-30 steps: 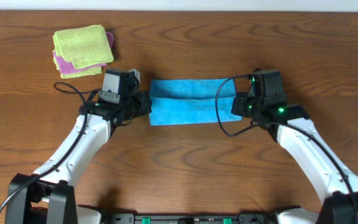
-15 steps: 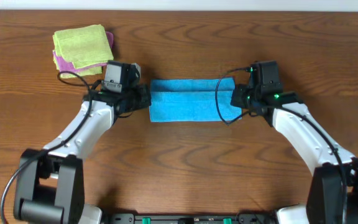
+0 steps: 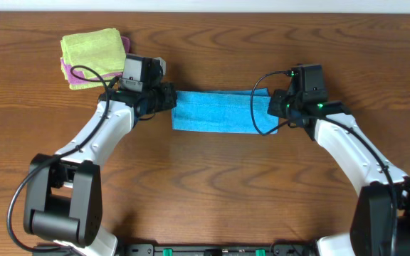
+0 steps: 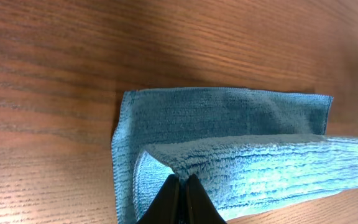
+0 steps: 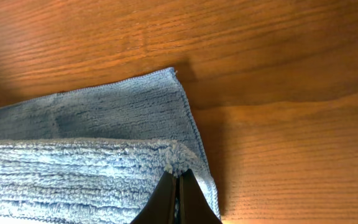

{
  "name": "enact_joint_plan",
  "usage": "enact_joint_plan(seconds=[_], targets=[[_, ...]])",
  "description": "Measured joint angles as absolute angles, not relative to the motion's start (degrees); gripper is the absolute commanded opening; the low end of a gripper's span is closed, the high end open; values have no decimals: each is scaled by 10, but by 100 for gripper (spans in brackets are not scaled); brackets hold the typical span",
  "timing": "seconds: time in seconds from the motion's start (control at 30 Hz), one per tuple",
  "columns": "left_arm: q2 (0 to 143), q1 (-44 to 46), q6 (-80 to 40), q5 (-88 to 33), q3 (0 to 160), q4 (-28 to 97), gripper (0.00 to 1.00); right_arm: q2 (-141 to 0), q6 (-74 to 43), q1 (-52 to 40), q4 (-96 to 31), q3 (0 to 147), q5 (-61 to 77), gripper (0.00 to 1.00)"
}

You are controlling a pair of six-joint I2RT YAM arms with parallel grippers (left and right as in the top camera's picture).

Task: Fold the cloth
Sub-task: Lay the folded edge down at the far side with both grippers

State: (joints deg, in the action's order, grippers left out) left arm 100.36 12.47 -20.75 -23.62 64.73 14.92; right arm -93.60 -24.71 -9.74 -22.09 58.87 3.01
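Note:
A blue cloth lies across the middle of the wooden table, its near edge lifted and drawn over the far part. My left gripper is shut on the cloth's left near corner; the lower layer shows beyond it. My right gripper is shut on the cloth's right near corner, with the lower layer stretching past it. Both corners are held a little above the lower layer.
A folded yellow-green cloth lies on a pink cloth at the far left of the table. Black cables loop from the right arm over the blue cloth's right end.
Both grippers have moved toward the far side of the table, carrying the cloth's near edge over the rest. The visible blue strip has become narrower.

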Motion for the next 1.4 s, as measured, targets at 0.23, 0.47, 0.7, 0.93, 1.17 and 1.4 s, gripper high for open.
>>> enact_joint_plan(seconds=[0.23, 0.47, 0.7, 0.93, 1.17, 1.4], targets=[[1014, 125, -207, -235, 649, 153, 6, -984, -239, -96, -218, 614, 37, 2], [1014, 123, -207, -215, 649, 150, 6, -1016, -233, -96, -220, 664, 45, 2], [1029, 110, -207, -213, 662, 143, 6, -1030, -228, -96, -228, 706, 54, 1], [1057, 106, -190, -219, 705, 152, 6, -1046, -221, -95, -231, 716, 55, 2], [1076, 106, -171, -223, 762, 172, 6, -1046, -219, -84, -224, 717, 56, 2], [1088, 106, -164, -225, 762, 176, 6, -1046, -218, -81, -216, 722, 58, 2]])
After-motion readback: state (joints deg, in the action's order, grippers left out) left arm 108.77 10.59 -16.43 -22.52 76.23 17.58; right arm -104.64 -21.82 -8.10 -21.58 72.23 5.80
